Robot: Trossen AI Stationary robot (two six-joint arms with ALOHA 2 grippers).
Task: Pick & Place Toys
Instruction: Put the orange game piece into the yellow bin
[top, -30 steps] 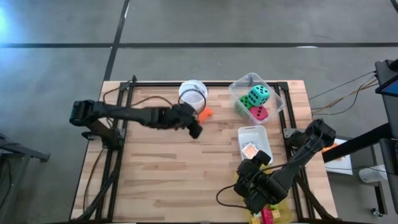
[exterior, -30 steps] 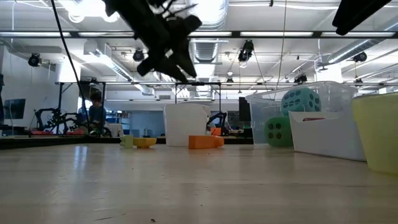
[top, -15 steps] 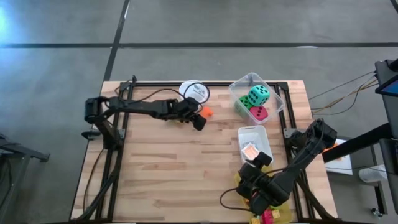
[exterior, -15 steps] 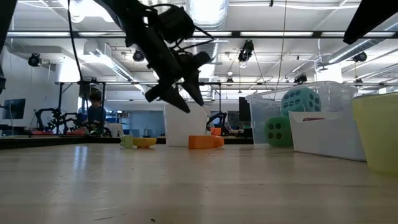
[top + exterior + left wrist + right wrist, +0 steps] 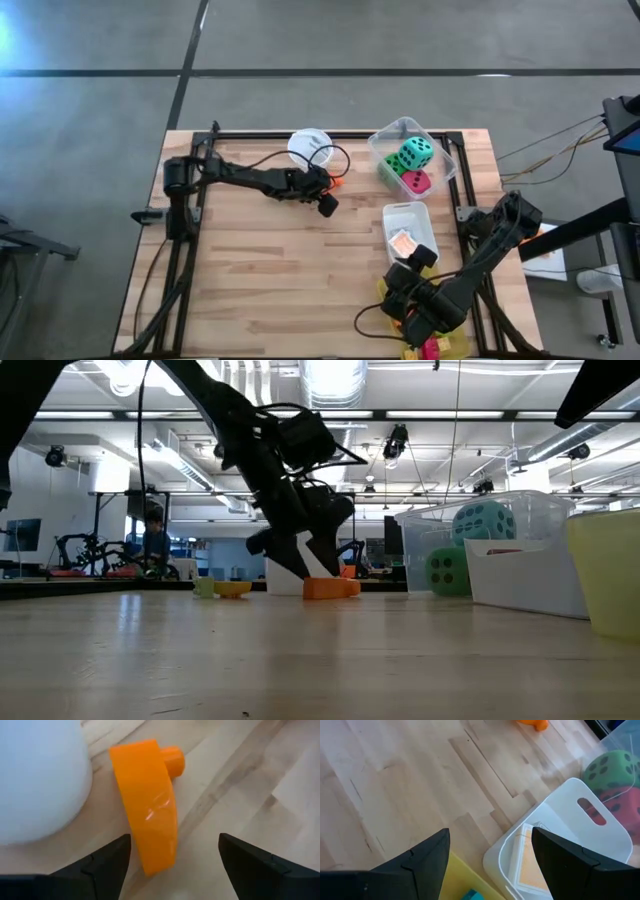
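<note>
jaws on your left gripper [image 5: 172, 865] stand wide, hanging low over the orange block [image 5: 148, 800] with a finger on either side and no contact showing. that block lies on the table [image 5: 260, 260] just beside the white cup [image 5: 309, 146]. your right gripper [image 5: 490, 865] waits near the yellow bin [image 5: 455, 345], fingers spread and holding nothing. three dice [image 5: 412, 165] sit in the clear bin [image 5: 440, 150].

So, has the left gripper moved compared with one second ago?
Yes. In the low view the left gripper has come down toward the orange block beside the white cup; its fingers are open.
</note>
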